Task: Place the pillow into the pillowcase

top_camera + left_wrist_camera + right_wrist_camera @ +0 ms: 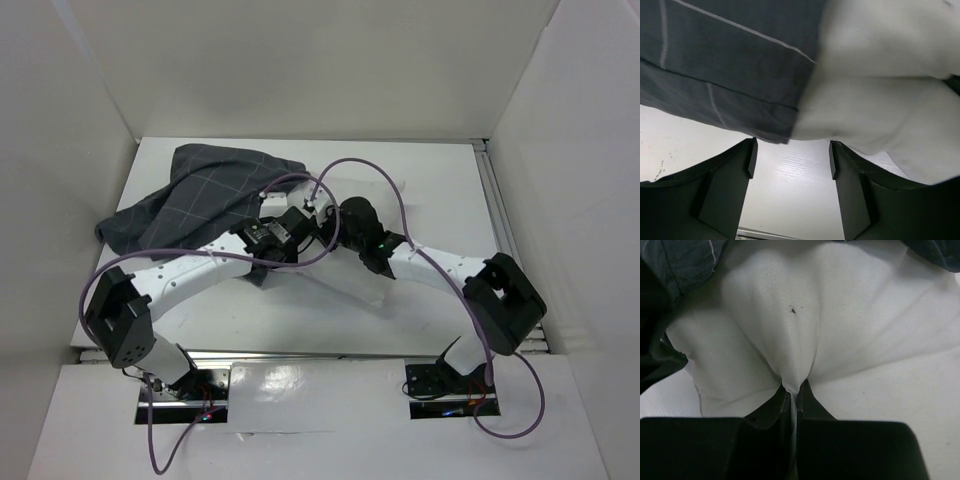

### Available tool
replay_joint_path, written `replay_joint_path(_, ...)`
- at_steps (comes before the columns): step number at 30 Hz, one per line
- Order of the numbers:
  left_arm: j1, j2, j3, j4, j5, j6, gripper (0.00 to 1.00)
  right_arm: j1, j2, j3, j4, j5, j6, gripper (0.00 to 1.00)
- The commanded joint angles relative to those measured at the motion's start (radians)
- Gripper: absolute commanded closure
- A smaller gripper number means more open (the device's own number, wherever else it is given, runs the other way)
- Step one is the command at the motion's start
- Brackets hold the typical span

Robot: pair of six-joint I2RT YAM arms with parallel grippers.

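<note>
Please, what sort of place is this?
Probably a robot test cell in a lab: a white table boxed in by plain white panels, with a left arm and a right arm bolted at its near edge.

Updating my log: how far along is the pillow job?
Done: the pillowcase covers part of the pillow, hem across it. In hand: the right gripper pinches a pillow fold; the left gripper stands open, holding nothing. Left: getting the exposed white end inside.

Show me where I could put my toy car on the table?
Bare table lies far right, beyond the right arm, and in the near strip between the arms' elbows. The pillowcase, pillow and left arm crowd the far left and middle.
</note>
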Motion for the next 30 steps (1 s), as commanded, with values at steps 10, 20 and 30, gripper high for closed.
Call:
replay_joint_path(10, 0.051, -0.021, -0.036, -0.038, -0.12, -0.076, 0.3, 0.007, -0.051, -0.044, 0.041, 0.043, 0.065, 1.0)
replay_joint_path(20, 0.069, 0.109, 0.063, -0.072, -0.091, -0.056, 0.96, 0.007, -0.06, -0.024, 0.051, 0.016, 0.122, 1.0)
replay_joint_path(30, -0.003, -0.067, 0.03, -0.113, -0.012, 0.085, 1.0, 0.007, -0.091, -0.099, 0.437, -0.076, 0.385, 1.0)
